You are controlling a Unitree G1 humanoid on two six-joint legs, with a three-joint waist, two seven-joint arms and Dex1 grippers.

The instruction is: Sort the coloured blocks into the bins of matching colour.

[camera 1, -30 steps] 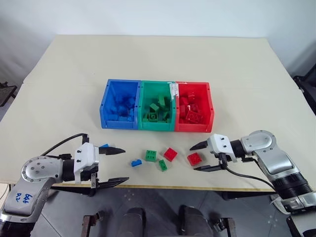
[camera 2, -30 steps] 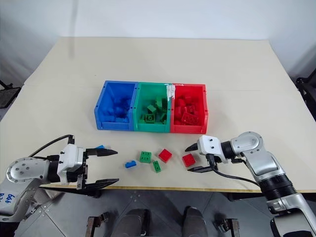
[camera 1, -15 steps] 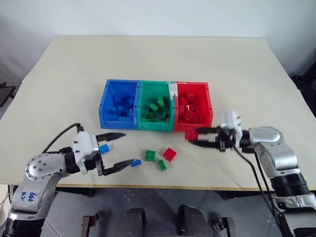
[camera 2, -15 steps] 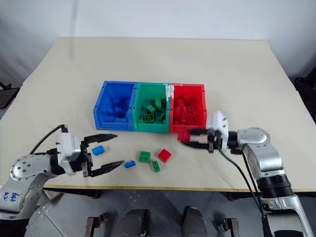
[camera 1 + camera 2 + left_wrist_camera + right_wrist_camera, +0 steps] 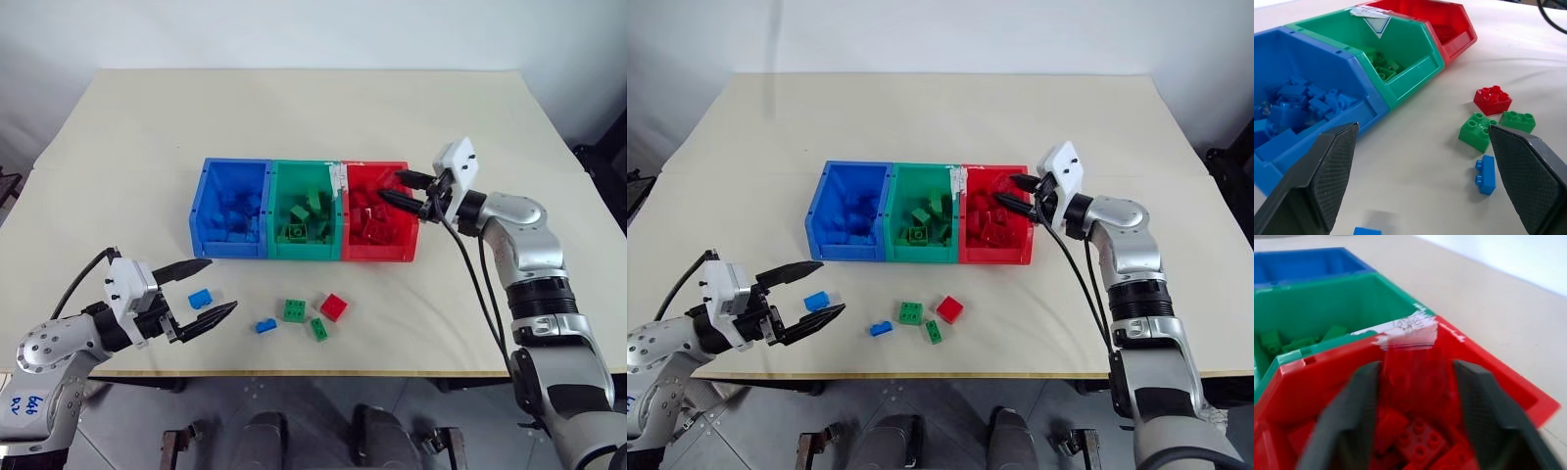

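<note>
Blue, green and red bins [image 5: 305, 210] on a cream counter [image 5: 294, 108]; right gripper [image 5: 402, 188] over the red bin, five loose blocks [image 5: 294, 310] in front.

Three bins [image 5: 305, 251] sit in a row: one blue [image 5: 201, 220], one green [image 5: 278, 211], one red [image 5: 409, 230]. Five blocks lie on the table [image 5: 294, 108]: two blue [image 5: 201, 298] [image 5: 265, 325], two green [image 5: 294, 310] [image 5: 319, 329], one red [image 5: 333, 306]. Each bin holds many blocks, too many to count.

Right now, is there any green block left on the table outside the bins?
Yes, two green blocks lie on the table in front of the bins, beside a red block.
</note>
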